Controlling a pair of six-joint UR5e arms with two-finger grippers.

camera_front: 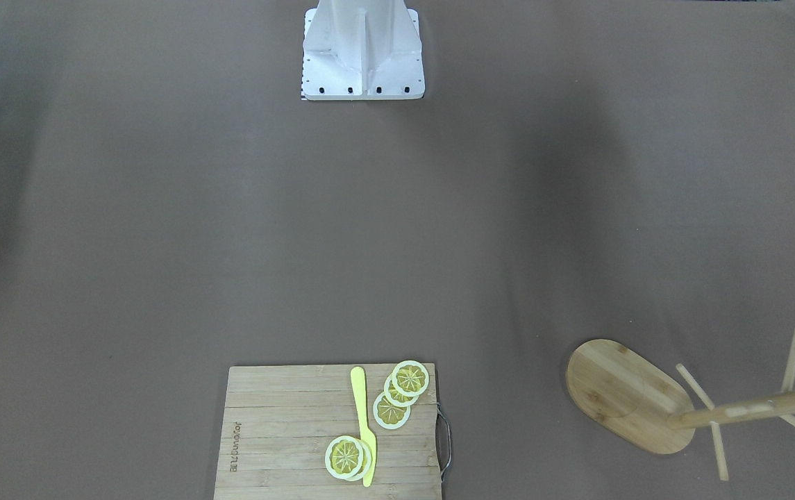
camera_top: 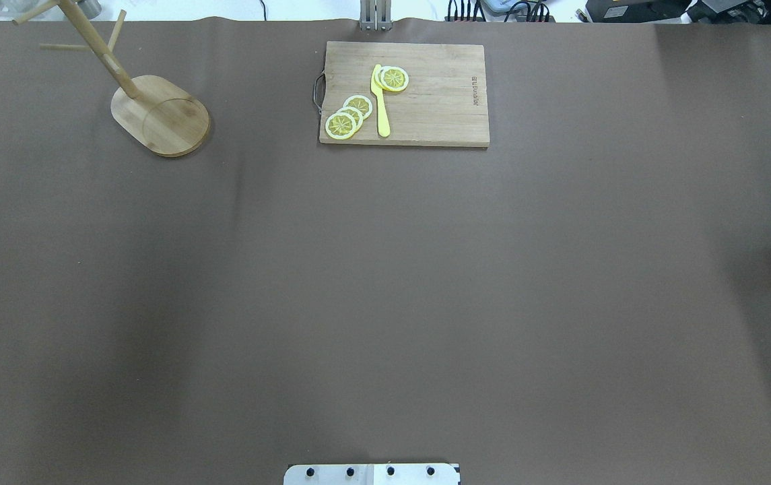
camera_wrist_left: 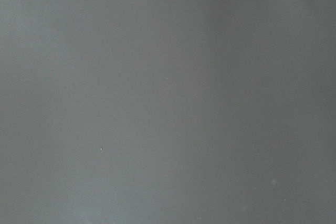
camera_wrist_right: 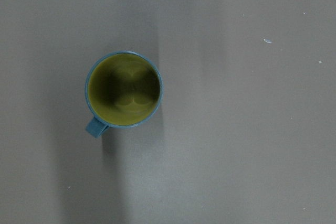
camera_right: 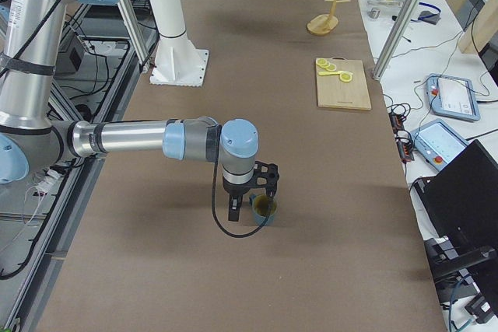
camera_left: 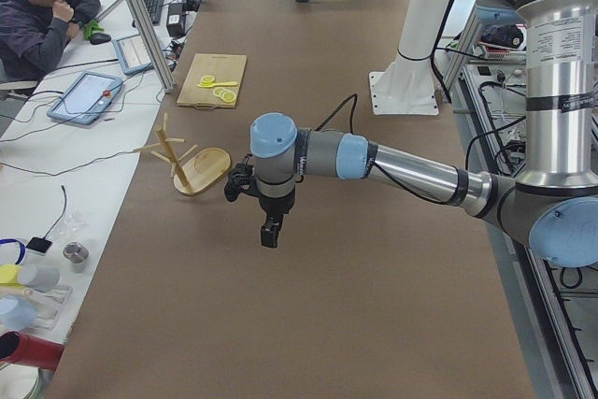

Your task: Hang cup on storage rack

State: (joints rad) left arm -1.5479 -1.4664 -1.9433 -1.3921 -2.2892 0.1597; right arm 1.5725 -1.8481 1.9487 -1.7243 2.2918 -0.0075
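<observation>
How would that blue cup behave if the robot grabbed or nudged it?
The cup looks rigid and smooth, so perhaps slippery. Upright on the table, it would likely slide rather than tip when nudged. Its handle should stop it rolling far.

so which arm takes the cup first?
Right. The right gripper hangs close by the upright cup; the left gripper is far off, near the storage rack.

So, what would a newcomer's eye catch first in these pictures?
The blue cup with its olive inside stands upright near the right end of the table, the right arm reaching out next to it. The bamboo storage rack stands at the far left corner; a cutting board with lemon slices and a yellow knife lies at the far edge.
</observation>
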